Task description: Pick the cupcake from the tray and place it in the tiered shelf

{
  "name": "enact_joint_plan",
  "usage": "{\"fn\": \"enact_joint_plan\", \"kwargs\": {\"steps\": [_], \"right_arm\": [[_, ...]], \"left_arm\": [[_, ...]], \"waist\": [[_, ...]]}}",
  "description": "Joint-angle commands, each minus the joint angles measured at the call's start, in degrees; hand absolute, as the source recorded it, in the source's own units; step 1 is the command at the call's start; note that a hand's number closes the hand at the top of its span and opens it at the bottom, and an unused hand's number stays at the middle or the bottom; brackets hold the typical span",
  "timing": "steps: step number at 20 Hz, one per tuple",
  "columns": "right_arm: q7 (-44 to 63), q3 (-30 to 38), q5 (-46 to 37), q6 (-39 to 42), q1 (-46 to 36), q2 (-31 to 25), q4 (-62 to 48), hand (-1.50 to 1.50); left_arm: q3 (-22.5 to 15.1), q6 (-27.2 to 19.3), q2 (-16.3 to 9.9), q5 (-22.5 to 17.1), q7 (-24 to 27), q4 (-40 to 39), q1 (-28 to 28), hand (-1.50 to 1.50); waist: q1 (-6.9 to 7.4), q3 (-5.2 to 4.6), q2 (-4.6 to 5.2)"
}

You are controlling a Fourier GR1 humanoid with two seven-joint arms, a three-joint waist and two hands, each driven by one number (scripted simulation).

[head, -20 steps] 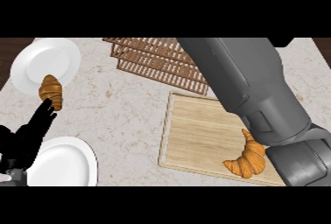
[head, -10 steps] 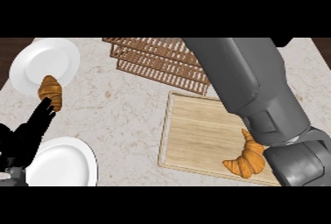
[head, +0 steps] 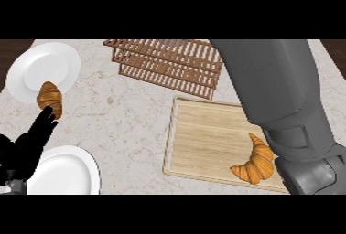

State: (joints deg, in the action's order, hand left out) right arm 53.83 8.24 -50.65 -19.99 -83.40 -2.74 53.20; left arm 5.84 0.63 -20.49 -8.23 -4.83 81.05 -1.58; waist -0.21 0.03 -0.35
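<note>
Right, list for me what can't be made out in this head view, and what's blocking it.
- Right hand: not visible; only the grey right forearm shows, crossing the view.
- Wooden tray: its right side is hidden under that forearm.
- Croissant on the tray: right edge covered by the forearm.
- Tiered shelf: right end hidden by the forearm.
- Lower plate: cut off by the lower edge, left part behind the left hand.

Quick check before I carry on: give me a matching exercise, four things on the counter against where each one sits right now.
Things:
1. croissant
2. second croissant
3. slatted shelf
4. left hand

Places:
A. top centre of the counter
B. on the wooden tray
C. lower left, beside a white plate
D. on the edge of the far-left plate

Pairs: 1-B, 2-D, 3-A, 4-C
</note>
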Motion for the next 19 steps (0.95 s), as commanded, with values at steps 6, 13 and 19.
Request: {"fn": "enact_joint_plan", "kwargs": {"steps": [6, 13, 19], "right_arm": [[13.37, -0.63, 0.78, 12.84, 5.12, -5.96, 28.36, -1.50], [21.25, 4.65, 6.12, 28.62, 10.47, -13.51, 44.84, -1.50], [20.50, 11.88, 16.08, 38.40, 17.97, -20.09, 58.41, -1.50]], "left_arm": [[1.89, 0.65, -0.29, -0.52, 1.39, 0.41, -3.70, 0.00], [2.52, 0.40, 0.07, -1.22, -0.08, 0.55, -4.12, 0.00], [3.74, -0.34, 0.01, -0.90, 1.82, 0.69, -6.02, 0.00]], "waist": [[-2.29, 0.06, -1.19], [-4.15, 0.12, -1.83], [-6.38, 0.30, -2.53]]}}
